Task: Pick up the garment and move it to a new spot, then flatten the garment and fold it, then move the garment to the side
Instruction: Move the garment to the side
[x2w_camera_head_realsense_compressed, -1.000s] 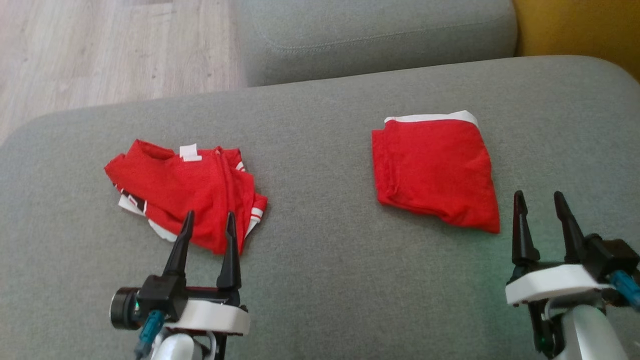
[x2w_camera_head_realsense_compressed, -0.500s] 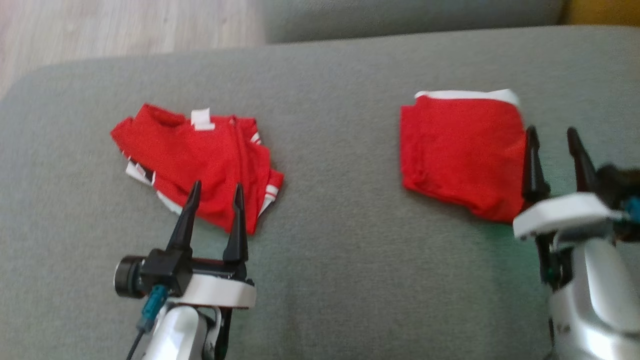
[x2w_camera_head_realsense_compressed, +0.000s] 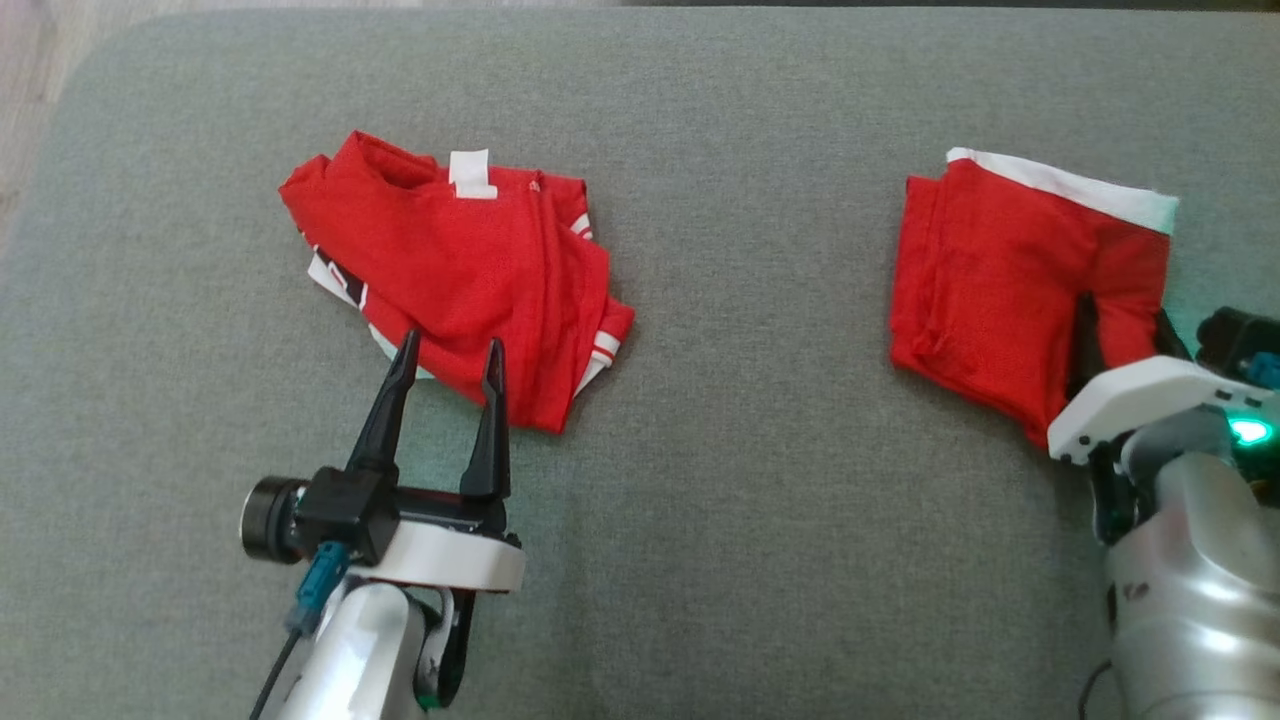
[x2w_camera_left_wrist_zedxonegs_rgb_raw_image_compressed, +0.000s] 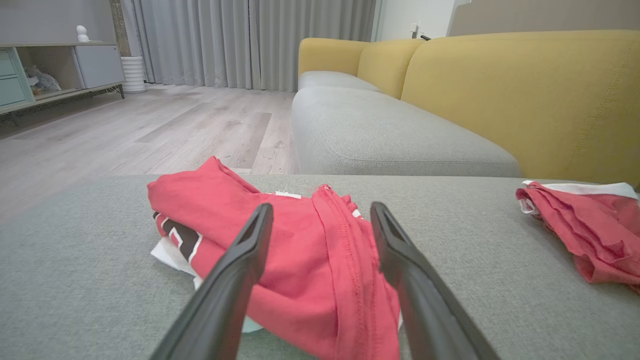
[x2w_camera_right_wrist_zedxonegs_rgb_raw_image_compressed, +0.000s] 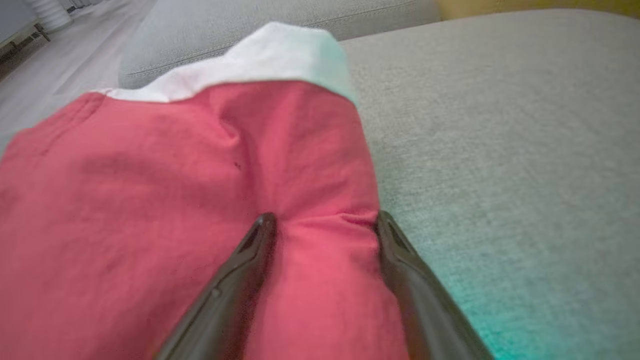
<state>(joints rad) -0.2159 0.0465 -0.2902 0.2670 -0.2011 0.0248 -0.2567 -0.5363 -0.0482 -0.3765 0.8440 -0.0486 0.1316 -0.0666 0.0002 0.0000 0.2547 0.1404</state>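
Left pincer (x2w_camera_head_realsense_compressed: 452, 342): I read its two dark fingers as spread wide with nothing between them, held just above the near edge of item one, a crumpled red jersey with white and dark trim (x2w_camera_head_realsense_compressed: 470, 270). In the left wrist view the same left pincer (x2w_camera_left_wrist_zedxonegs_rgb_raw_image_compressed: 321, 207) frames that jersey (x2w_camera_left_wrist_zedxonegs_rgb_raw_image_compressed: 310, 250), which lies bunched, a stitched seam running down its middle and a white layer showing underneath. Right pincer (x2w_camera_head_realsense_compressed: 1125, 325): I see its jaws wide as well. The fingertips are set down on the near right corner of item two, a folded red cloth garment with a white band (x2w_camera_head_realsense_compressed: 1000, 270). From the right wrist camera, the right pincer (x2w_camera_right_wrist_zedxonegs_rgb_raw_image_compressed: 325, 217) has a low ridge of red cloth raised between its tips. The outer finger sits at the garment's right edge, and I cannot tell whether any cloth is pinched. The folded garment (x2w_camera_right_wrist_zedxonegs_rgb_raw_image_compressed: 150, 200) lies as a rough rectangle, white band along its far edge. Both items rest on a grey fabric sofa cushion (x2w_camera_head_realsense_compressed: 750, 500), the jersey to the left and the folded garment to the right, well apart. Bare cushion lies between them. Background, noted from the left wrist view: a yellow sofa back (x2w_camera_left_wrist_zedxonegs_rgb_raw_image_compressed: 500, 90), a pale wood floor (x2w_camera_left_wrist_zedxonegs_rgb_raw_image_compressed: 125, 130) and grey curtains (x2w_camera_left_wrist_zedxonegs_rgb_raw_image_compressed: 225, 40).
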